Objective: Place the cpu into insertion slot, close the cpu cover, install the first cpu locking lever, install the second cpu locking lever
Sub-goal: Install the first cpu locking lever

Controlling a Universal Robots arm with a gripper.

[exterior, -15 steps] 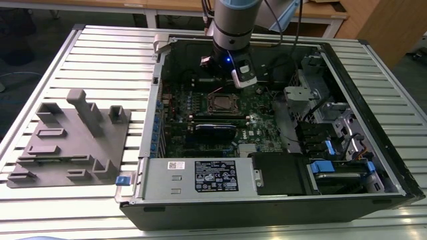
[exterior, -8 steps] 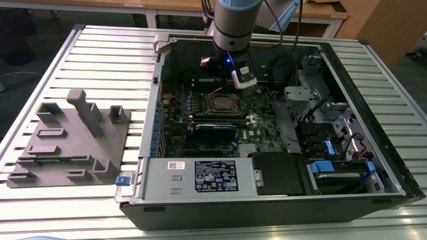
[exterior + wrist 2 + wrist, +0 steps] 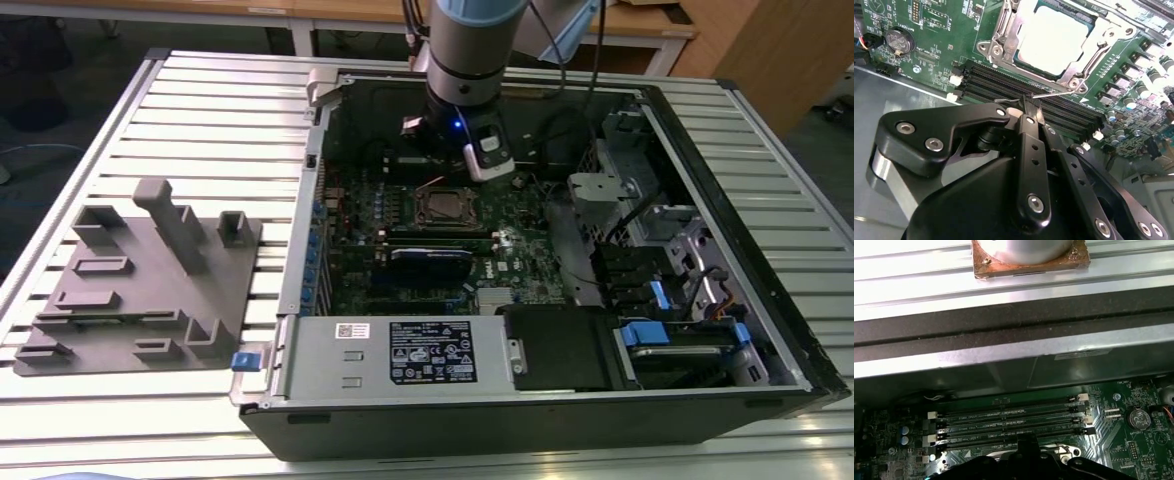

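– Logging exterior view first: what's the arm doing?

– Arm is reaching down into the open computer case [image 3: 534, 420]. The gripper [image 3: 441, 168] is hanging just above the insertion slot [image 3: 441, 207] on the green motherboard [image 3: 521, 215]. A grey fixture tray [image 3: 134, 280] is lying on the slatted table [image 3: 214, 110], toward the exterior view's left, well apart from the case.

– Second wrist view, go.

– The cpu [image 3: 1054, 37] is sitting in the insertion slot. The cpu cover [image 3: 1004, 35] is lying flat around it, framing the silver top. The gripper [image 3: 1026, 106] is holding its fingers pressed together at the tips, no gap. A thin locking lever [image 3: 1059, 93] is running across the memory slots [image 3: 999, 82] and passing right at those tips. Looks like it's touching, but I can't tell if it's being pinched.

– First wrist view?

– The gripper [image 3: 1026, 442] is poking in over the memory slots [image 3: 1009, 422]. A coin battery [image 3: 1139, 417] is sitting on the board near them. A round metal block [image 3: 1024, 250] is resting on the table beyond the case wall [image 3: 1004, 352].
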